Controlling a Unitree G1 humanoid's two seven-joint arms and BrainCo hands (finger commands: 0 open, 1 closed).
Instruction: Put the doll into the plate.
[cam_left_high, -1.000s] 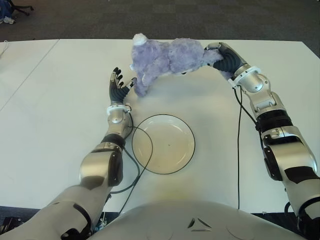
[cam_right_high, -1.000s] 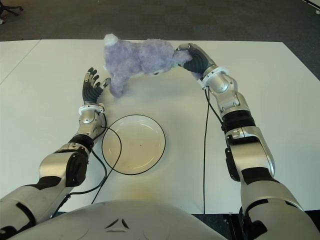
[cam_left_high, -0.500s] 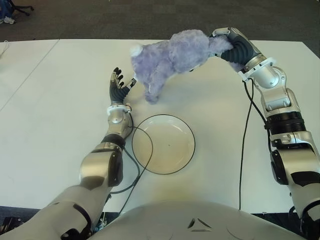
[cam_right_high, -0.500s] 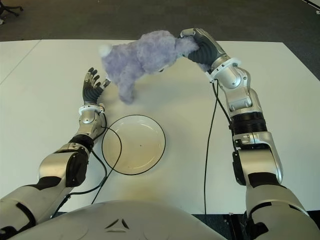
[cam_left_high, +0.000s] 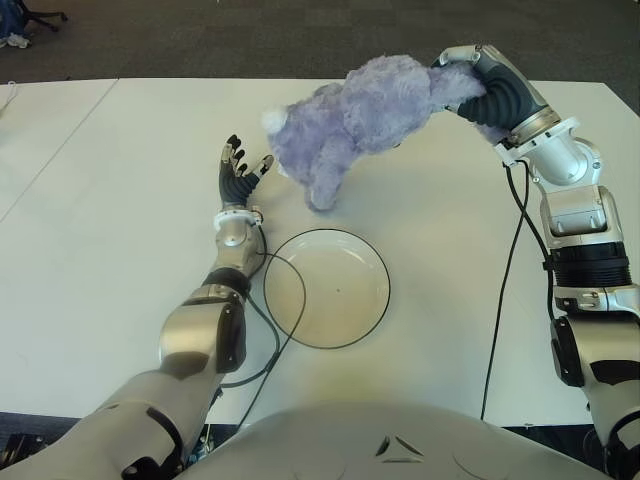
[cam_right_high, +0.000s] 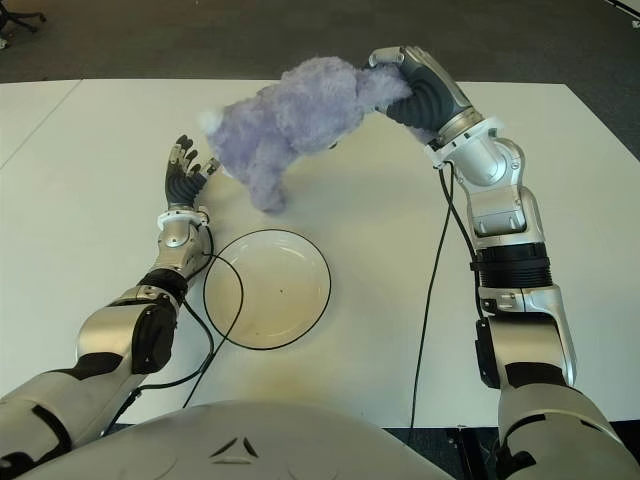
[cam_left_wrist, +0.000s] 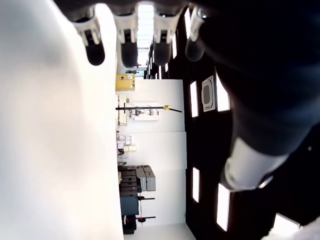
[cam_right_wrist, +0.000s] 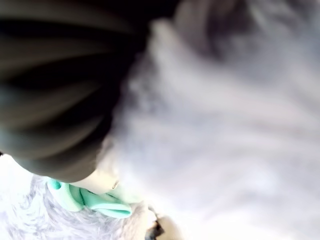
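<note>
A fluffy purple doll (cam_left_high: 350, 125) hangs in the air above the table, with my right hand (cam_left_high: 478, 88) shut on its upper end at the far right. Its lower leg dangles just beyond the far rim of the white plate (cam_left_high: 327, 288), which has a dark edge and lies at the table's middle front. In the right wrist view purple fur (cam_right_wrist: 225, 125) fills the frame beside my dark fingers (cam_right_wrist: 55, 90). My left hand (cam_left_high: 238, 175) shows left of the doll with its fingers spread and nothing in them.
The white table (cam_left_high: 100, 200) stretches wide to both sides. Black cables (cam_left_high: 272, 340) run from each arm across the table toward its front edge. Dark carpet (cam_left_high: 200, 40) lies beyond the far edge.
My right hand has risen and moved right, lifting the doll higher and swinging its lower leg toward the plate. The left hand has stayed put.
</note>
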